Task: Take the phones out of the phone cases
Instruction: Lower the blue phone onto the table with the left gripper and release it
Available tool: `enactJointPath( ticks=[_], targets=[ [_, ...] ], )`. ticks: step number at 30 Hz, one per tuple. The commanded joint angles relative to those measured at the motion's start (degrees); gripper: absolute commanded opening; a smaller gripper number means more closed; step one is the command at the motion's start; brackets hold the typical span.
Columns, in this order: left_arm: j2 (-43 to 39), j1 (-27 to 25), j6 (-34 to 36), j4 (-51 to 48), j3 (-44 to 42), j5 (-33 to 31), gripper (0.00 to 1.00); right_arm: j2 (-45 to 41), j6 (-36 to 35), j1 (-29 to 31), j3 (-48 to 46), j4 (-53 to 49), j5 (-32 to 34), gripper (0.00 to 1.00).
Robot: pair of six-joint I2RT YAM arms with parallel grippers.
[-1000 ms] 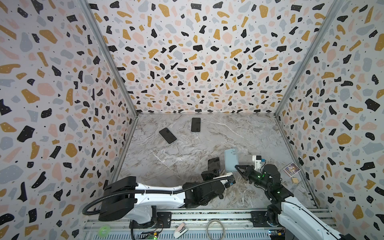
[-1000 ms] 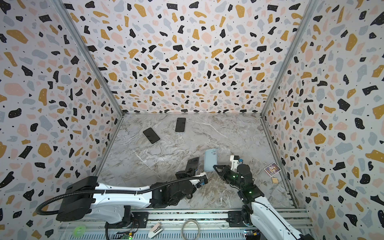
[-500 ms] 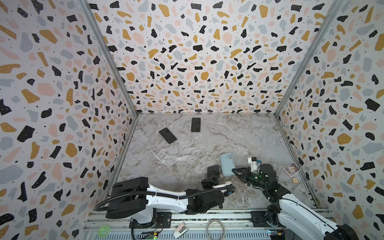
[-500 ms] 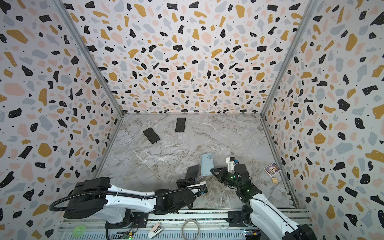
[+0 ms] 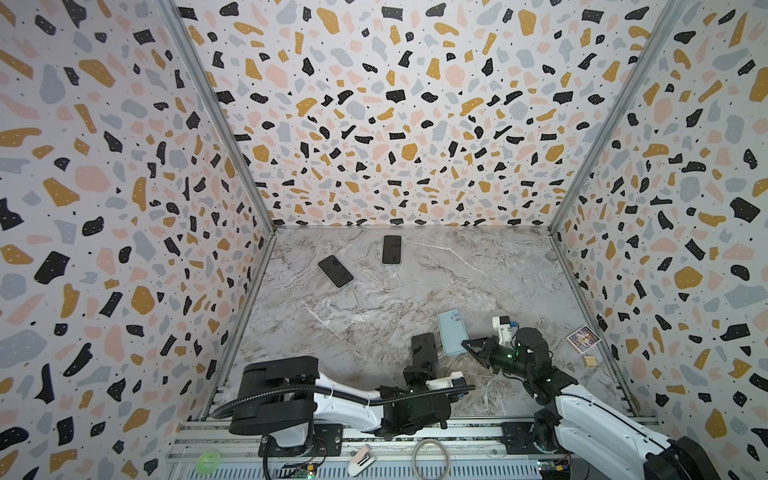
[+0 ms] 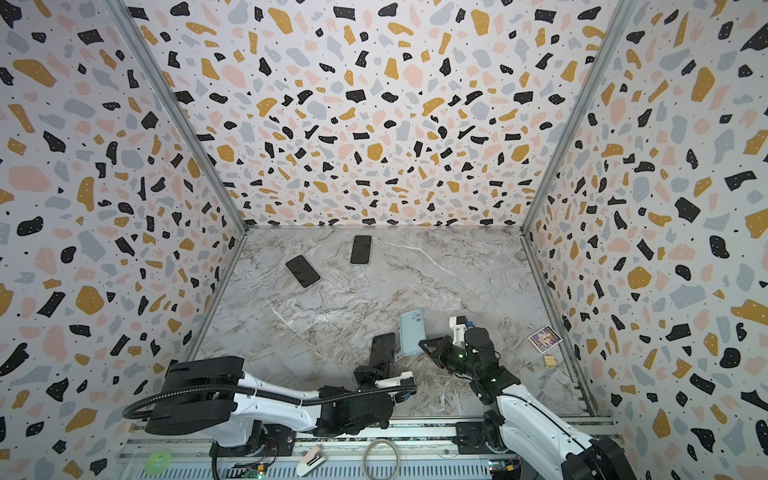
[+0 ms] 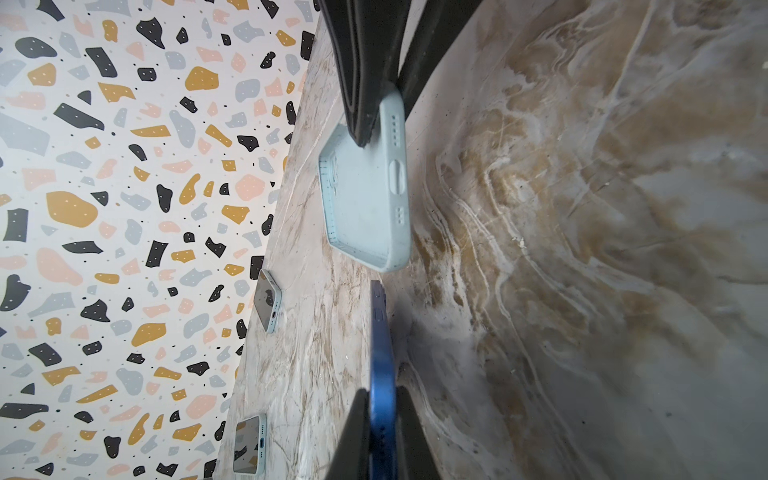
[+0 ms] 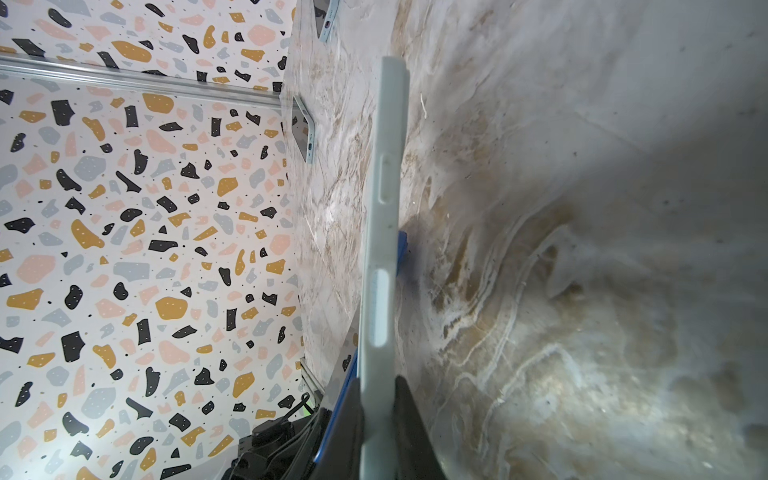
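Note:
My left gripper (image 5: pixel 422 365) (image 7: pixel 382 399) is shut on the blue phone (image 5: pixel 424 349) (image 7: pixel 381 353), holding it by one end, screen up, just above the marble floor. Right beside it the light-blue phone case (image 5: pixel 453 332) (image 6: pixel 411 332) hangs tilted, apart from the phone. My right gripper (image 5: pixel 467 347) (image 8: pixel 378 386) is shut on the case's (image 8: pixel 382 249) near edge. In the left wrist view the case (image 7: pixel 365 199) hangs from the right gripper's fingers (image 7: pixel 361 83). In the right wrist view a sliver of the phone (image 8: pixel 401 253) shows behind the case.
Two other phones in pale cases (image 5: pixel 336 271) (image 5: pixel 391 249) lie screen-up near the back wall. A picture card (image 5: pixel 583 338) and a small wooden block (image 5: pixel 589 360) lie by the right wall. Terrazzo walls close in three sides.
The left arm has drawn back toward the front rail, bringing the phone slightly nearer. The right gripper has shifted the case a little left and nearer. Both grips are unchanged.

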Motion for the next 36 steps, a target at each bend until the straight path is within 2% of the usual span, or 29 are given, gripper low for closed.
enactJointPath(
  ticks=[1, 10, 19, 28, 36],
  targets=[
    [0.99, -0.52, -2.78, 1.89, -0.46, 0.11, 0.00, 1.30, -1.29, 0.89, -0.12, 2.02, -0.14, 0.00],
    [4.65, -2.01, -6.19, -0.09, 0.32, 0.84, 0.01, 5.26, -1.02, 2.32, -0.65, 4.83, 0.58, 0.00],
    [5.34, -2.43, -8.62, -0.54, 0.04, 1.49, 0.13, 6.89, -1.16, 2.64, -1.24, 5.19, 1.27, 0.00],
    [3.80, -2.47, -10.76, -0.92, -0.61, 1.72, 0.33, 8.38, -1.29, 4.21, -1.32, 5.88, 3.14, 0.00],
    [1.63, -2.42, -13.34, -1.92, -1.21, 1.37, 0.44, 9.17, -1.01, 5.96, -1.44, 5.74, 4.81, 0.00]
  ],
)
